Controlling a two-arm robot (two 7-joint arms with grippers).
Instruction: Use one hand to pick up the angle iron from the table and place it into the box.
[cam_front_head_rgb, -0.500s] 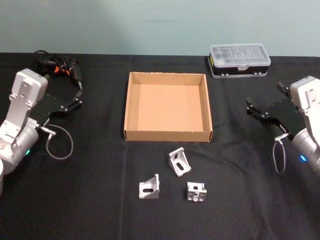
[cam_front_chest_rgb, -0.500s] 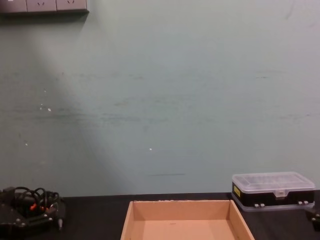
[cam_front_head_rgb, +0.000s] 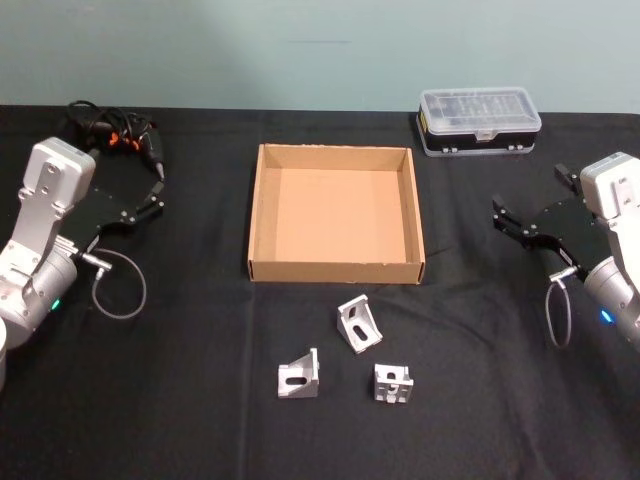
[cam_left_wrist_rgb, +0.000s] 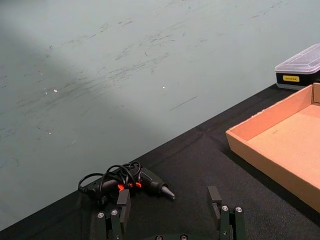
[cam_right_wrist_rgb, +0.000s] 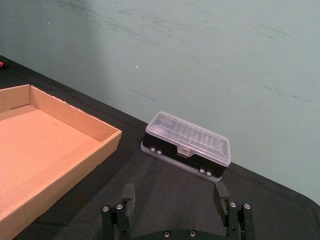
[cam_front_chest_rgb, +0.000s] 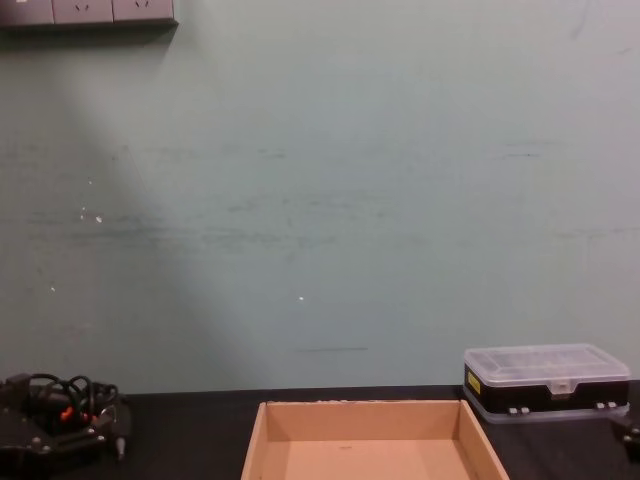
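Left gripper (cam_front_head_rgb: 157, 198): held over the left side of the table (cam_front_head_rgb: 200, 330); its fingers stand apart with nothing between them, and they point toward the table's far edge.
Right gripper (cam_front_head_rgb: 500, 217): held over the right side of the table, facing the table's far edge; its fingers are also spread wide and hold nothing.
Box (cam_front_head_rgb: 335, 270): tan cardboard with low walls and no lid. It sits between the two grippers, well apart from each, and its floor is bare. In the left wrist view its near corner lies ahead of the gripper and to one side.
Angle irons: three small grey metal brackets lie on the table on the robot's side of the box, between the grippers and closer to the robot than either one. No gripper touches them.
Far angle iron (cam_front_head_rgb: 358, 323): just outside the box's front wall, tilted; of the three it is the one least far from the grippers' line.
Left angle iron (cam_front_head_rgb: 299, 377): on the left gripper's side of the group, well apart from that gripper.
Right angle iron (cam_front_head_rgb: 393, 383): on the right gripper's side of the group, well apart from that gripper and near the left angle iron.
Plastic case (cam_right_wrist_rgb: 187, 145): black with a clear lid, shut. It sits ahead of the right gripper's fingers, beyond the box's far right corner.
Corded tool (cam_left_wrist_rgb: 125, 182): black, wrapped in its cable, lying just ahead of the left gripper near the table's far edge.
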